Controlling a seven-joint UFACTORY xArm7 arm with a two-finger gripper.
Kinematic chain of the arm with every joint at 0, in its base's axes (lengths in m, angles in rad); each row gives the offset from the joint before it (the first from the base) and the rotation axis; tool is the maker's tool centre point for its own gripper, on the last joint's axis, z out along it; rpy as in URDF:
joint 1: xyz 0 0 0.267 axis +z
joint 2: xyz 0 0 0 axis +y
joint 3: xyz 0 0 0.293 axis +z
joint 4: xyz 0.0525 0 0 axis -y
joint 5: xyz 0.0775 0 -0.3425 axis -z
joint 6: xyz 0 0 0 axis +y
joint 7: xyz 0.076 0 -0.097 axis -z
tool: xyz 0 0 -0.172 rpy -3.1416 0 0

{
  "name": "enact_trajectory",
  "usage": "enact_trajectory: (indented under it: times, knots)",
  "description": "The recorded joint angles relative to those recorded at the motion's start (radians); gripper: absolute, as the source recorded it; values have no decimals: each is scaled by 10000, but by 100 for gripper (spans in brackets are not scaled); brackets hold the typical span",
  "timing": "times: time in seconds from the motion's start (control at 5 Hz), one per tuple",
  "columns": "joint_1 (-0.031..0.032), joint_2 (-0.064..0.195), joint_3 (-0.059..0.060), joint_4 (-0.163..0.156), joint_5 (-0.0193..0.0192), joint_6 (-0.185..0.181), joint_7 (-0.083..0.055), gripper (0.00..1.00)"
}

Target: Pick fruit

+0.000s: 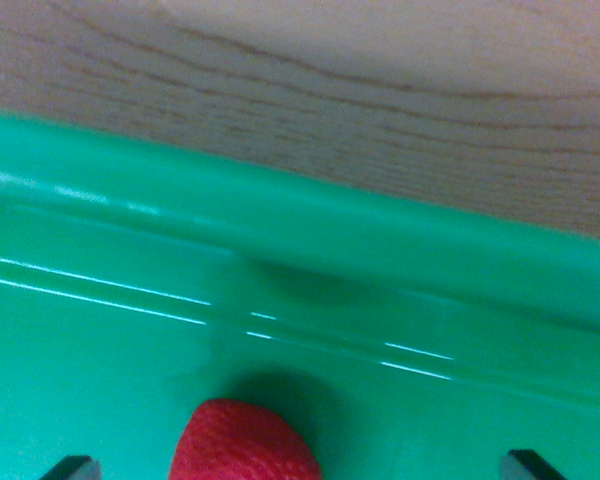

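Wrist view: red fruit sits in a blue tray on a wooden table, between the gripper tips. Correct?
Not quite. The tray is green, not blue, as the wrist view shows. The rest holds: the red fruit lies in it, between the gripper tips, with the wooden table beyond the rim.

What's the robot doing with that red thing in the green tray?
The camera on the robot's wrist looks down into a green tray sitting on a wooden table. A red fruit, maybe a strawberry, lies in the tray at the bottom of the wrist view. The gripper has one dark fingertip on each side of the fruit, spread wide and not touching it. Nothing is picked up yet.
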Motion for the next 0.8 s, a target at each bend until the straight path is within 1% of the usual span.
enact_trajectory:
  times: [0.2, 0.4, 0.6, 0.8]
  knots:
    - [0, 0, 0, 0, 0, 0, 0, 0]
    - [32, 106, 34, -231, 26, -341, -103, 0]
    - [32, 106, 34, -231, 26, -341, -103, 0]
    - [61, 202, 64, -438, 49, -647, -195, 0]
